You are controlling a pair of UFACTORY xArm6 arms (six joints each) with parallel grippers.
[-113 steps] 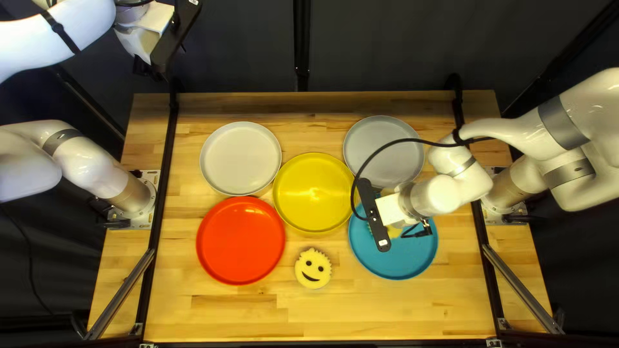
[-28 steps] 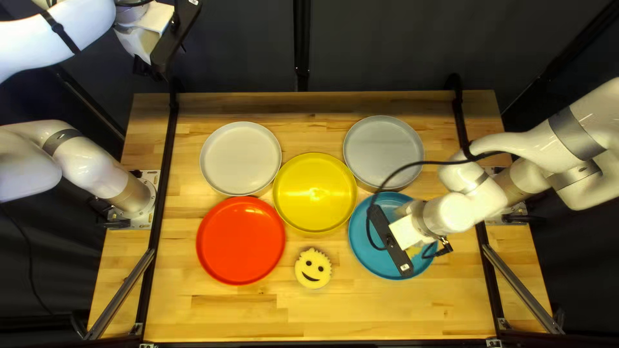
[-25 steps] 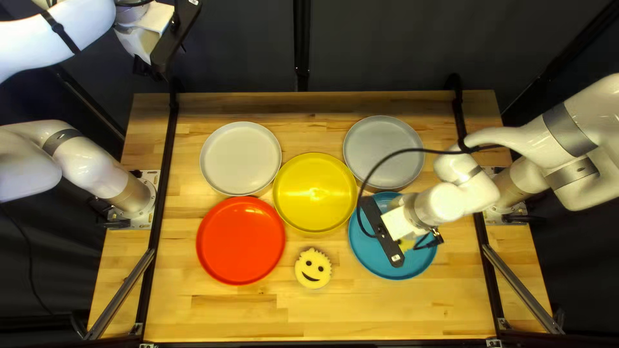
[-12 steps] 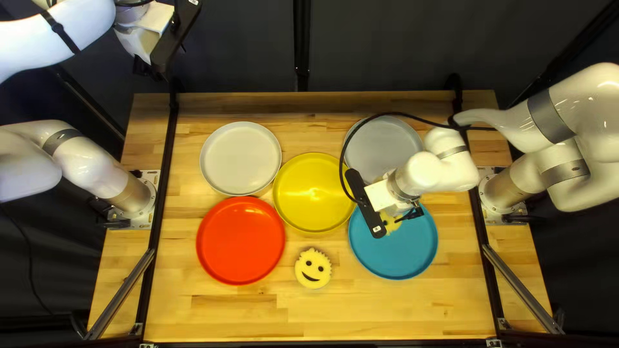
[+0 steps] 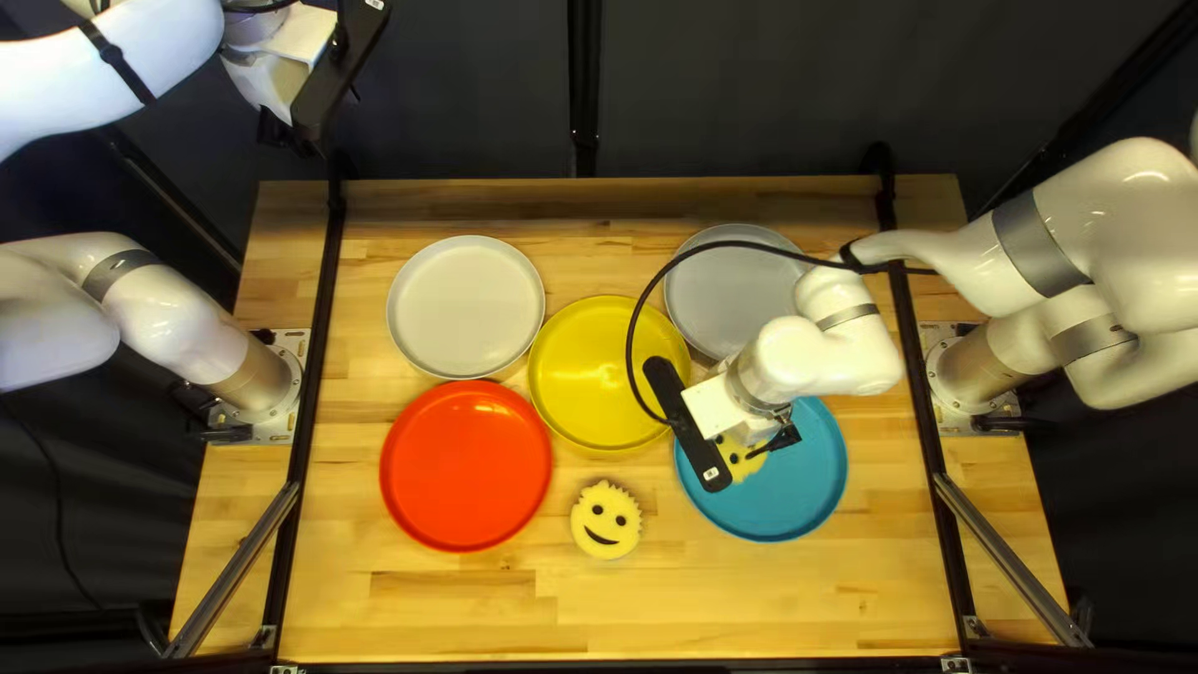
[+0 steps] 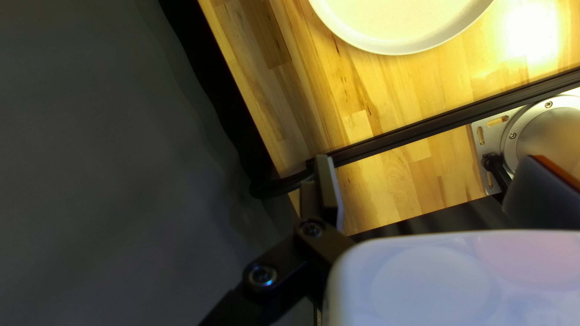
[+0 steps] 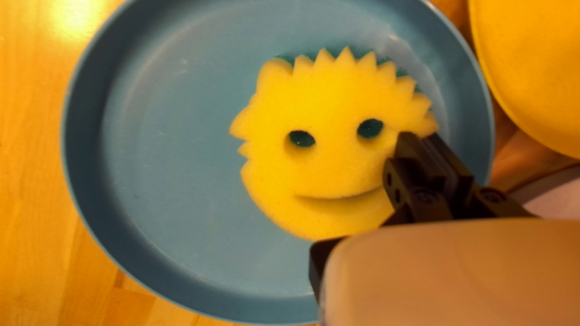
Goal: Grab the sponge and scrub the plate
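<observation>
Biggest stuff first: one wooden table (image 5: 474,612) is sitting below both grippers, and two arms are working around it, the left arm (image 5: 175,318) and the right arm (image 5: 1073,262). Five plates are lying on it, one of each colour. The blue plate (image 5: 805,487) is sitting right under the right gripper (image 5: 776,442), and the yellow plate (image 5: 580,375) is lying just beside that gripper on the left arm's side. The gray plate (image 5: 724,293) is resting past it toward the far edge, while the red plate (image 5: 468,468) and white plate (image 5: 468,306) are lying well apart from it, over toward the left arm. Two smiley sponges, by my count. The yellow sponge (image 7: 326,102) that matters is lying inside the blue plate, and the right gripper is pinching it by one cheek, fingers (image 7: 405,163) standing narrow, with most of the face spreading out ahead of them. Two eye holes (image 7: 370,128) are showing, plus a bit of green behind the spikes. The other sponge (image 5: 605,521) is lying on bare wood near the right gripper, toward the table's near edge and the left arm's side. Meanwhile the left gripper (image 5: 290,135) is hanging way off from both sponges, past the far edge, spreading wide and holding nothing.
</observation>
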